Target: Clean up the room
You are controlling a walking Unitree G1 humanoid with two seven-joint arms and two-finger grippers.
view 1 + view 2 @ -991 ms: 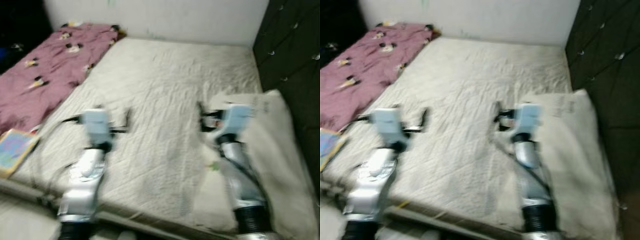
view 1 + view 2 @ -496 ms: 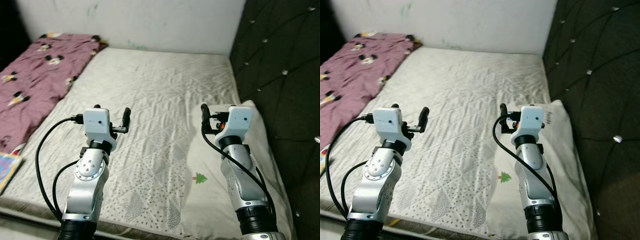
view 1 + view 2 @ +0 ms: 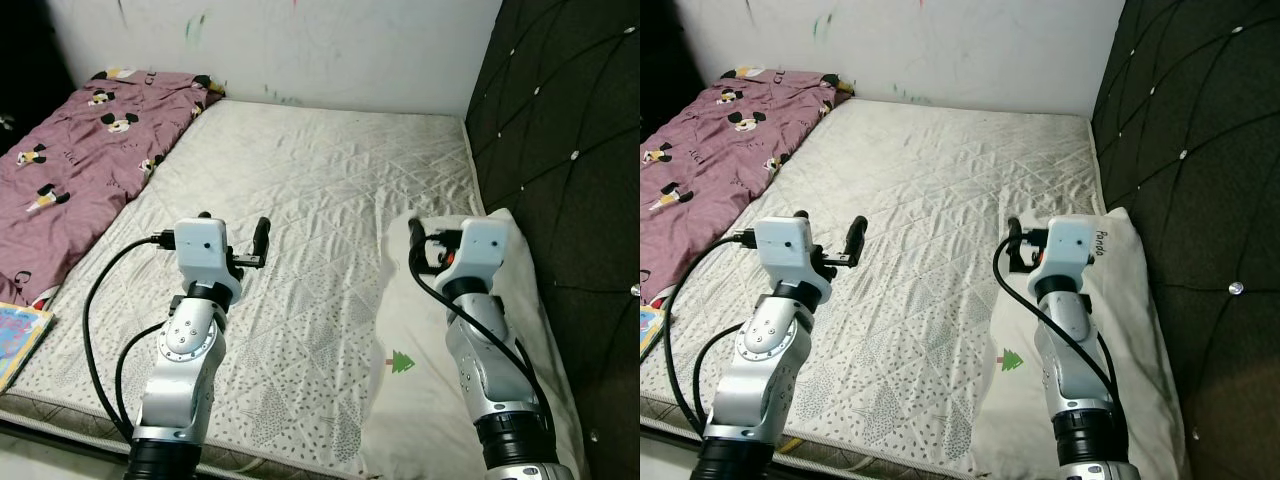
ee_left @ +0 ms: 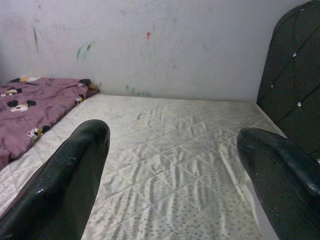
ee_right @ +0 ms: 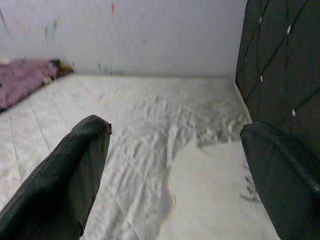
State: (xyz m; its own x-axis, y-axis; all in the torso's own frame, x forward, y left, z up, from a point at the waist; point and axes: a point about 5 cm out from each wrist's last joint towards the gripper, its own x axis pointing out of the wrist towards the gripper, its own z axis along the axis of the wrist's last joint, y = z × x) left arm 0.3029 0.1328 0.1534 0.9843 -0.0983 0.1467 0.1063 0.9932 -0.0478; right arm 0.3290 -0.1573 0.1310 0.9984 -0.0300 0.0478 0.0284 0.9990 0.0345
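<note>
Two open, empty hands hover over a bare white mattress [image 3: 320,180]. Along its left side lies a maroon blanket [image 3: 70,150]; a white pillow [image 3: 420,400] rests by the dark headboard [image 3: 560,150]. Left hand [image 4: 172,165] and right hand [image 5: 175,165] both spread wide.

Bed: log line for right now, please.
left pincer open, over mattress | right pincer open, over pillow | blanket at left | nothing held
</note>
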